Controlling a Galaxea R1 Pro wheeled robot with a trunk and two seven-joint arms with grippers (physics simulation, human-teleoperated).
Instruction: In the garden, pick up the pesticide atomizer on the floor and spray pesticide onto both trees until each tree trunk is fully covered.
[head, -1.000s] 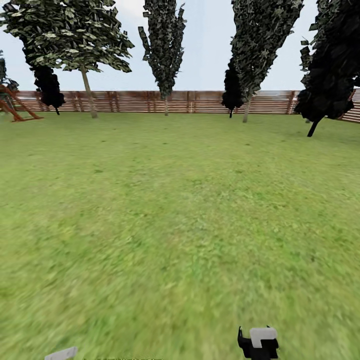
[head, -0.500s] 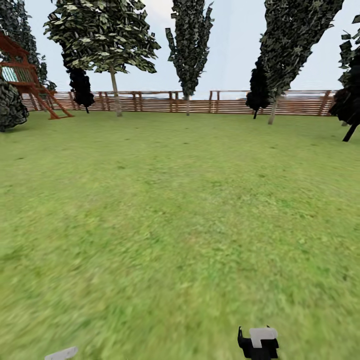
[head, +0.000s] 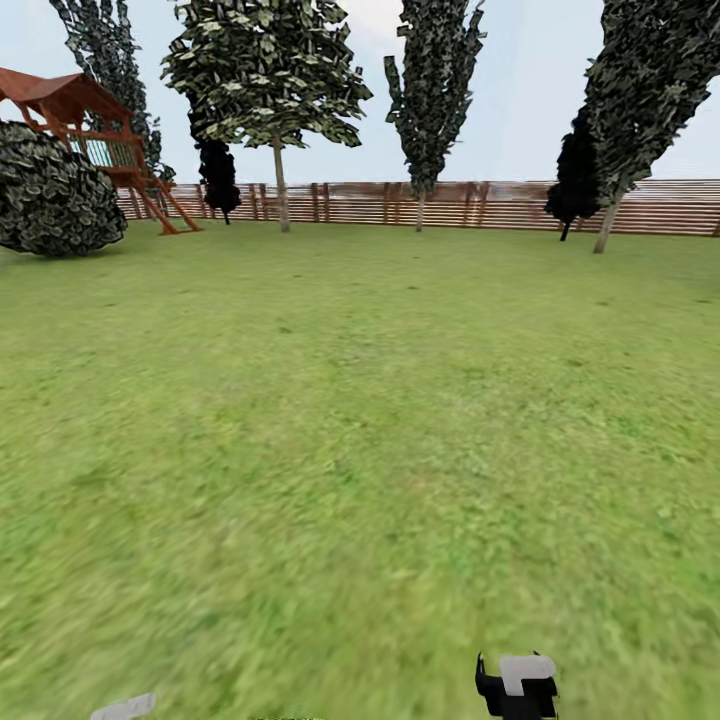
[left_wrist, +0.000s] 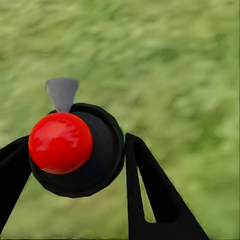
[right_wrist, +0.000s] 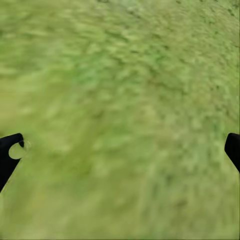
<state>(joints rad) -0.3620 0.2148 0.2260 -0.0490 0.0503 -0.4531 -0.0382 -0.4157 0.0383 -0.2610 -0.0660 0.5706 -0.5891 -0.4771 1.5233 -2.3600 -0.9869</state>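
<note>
The pesticide atomizer (left_wrist: 95, 160), a round black body with a red ball cap (left_wrist: 60, 142) and a grey nozzle (left_wrist: 62, 92), sits between the black fingers of my left gripper (left_wrist: 75, 165), which is shut on it above blurred grass. A grey tip (head: 122, 708) at the head view's bottom edge looks like that nozzle. My right gripper (right_wrist: 120, 147) is open over bare grass, its fingertips (right_wrist: 10, 150) far apart. Far across the lawn, trees stand by the fence: a broad-crowned tree (head: 268, 70) on a pale trunk (head: 281, 190), and a leaning tree (head: 640, 80) with its trunk (head: 606, 228).
Open lawn (head: 360, 420) stretches to a brown slat fence (head: 470, 203). A red wooden play frame (head: 95, 140) and a round dark bush (head: 55, 195) stand at the far left. A narrow tree (head: 435, 80) and near-black trees (head: 216, 170) line the fence. My right arm's end (head: 520, 685) shows low.
The head view has turned left: trees and fence slid right in the picture, and the play frame and bush came into view. Both arms keep their places in the view.
</note>
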